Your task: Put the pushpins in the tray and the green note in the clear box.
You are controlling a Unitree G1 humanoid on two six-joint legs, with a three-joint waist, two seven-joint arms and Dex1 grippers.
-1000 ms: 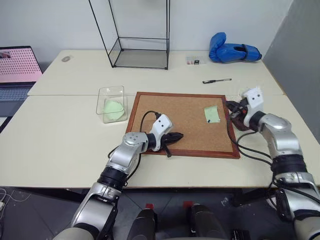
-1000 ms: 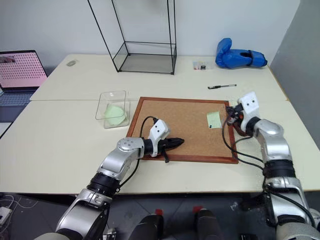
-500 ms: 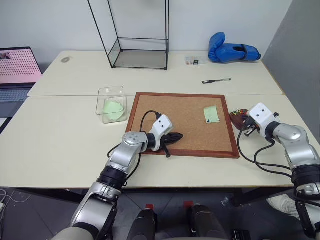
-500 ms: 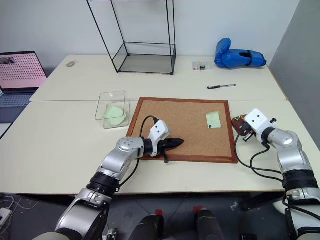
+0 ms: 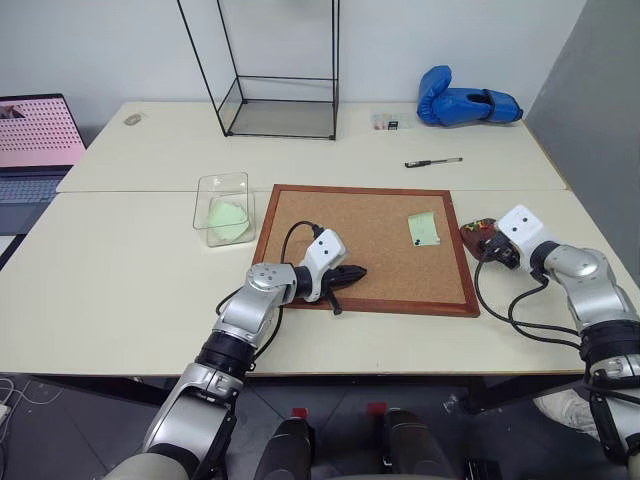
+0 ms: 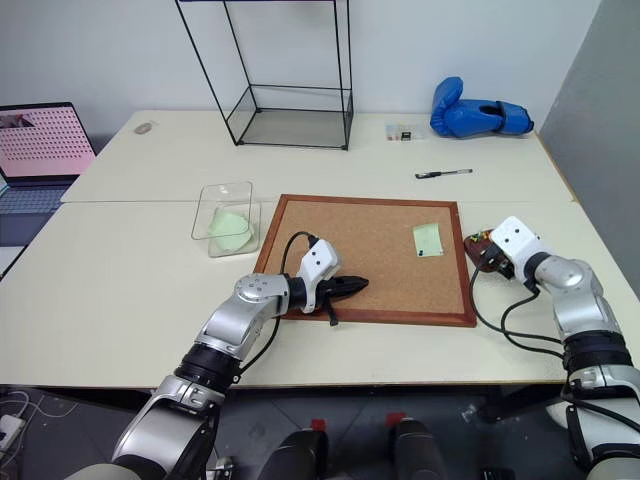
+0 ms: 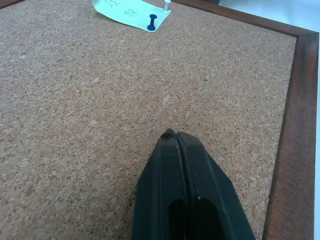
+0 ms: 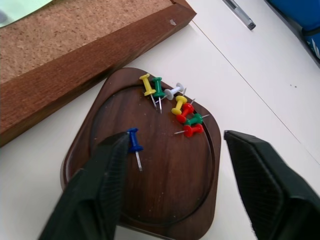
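The green note (image 5: 423, 228) lies on the corkboard, held by a dark pushpin (image 7: 151, 22) and a white one (image 7: 166, 6). The dark brown tray (image 8: 150, 200) sits just off the board's right edge. It holds several coloured pushpins (image 8: 176, 104) and a blue pushpin (image 8: 133, 142) lying apart from them. My right gripper (image 8: 177, 142) hangs open just above the tray, with nothing between its fingers. My left gripper (image 7: 175, 136) is shut and empty, low over the board's near edge. The clear box (image 5: 224, 190), left of the board, holds a pale green paper (image 5: 227, 214).
The wood-framed corkboard (image 5: 340, 225) fills the table's middle. At the back stand a tall black wire-framed glass case (image 5: 280, 100), a blue boxing glove (image 5: 465, 103), a pen (image 5: 433, 161) and a small packet (image 5: 386, 122). A laptop (image 5: 35, 135) is at the far left.
My right gripper swung right and down from the board's edge to the tray, and its fingers opened. The left arm has not moved.
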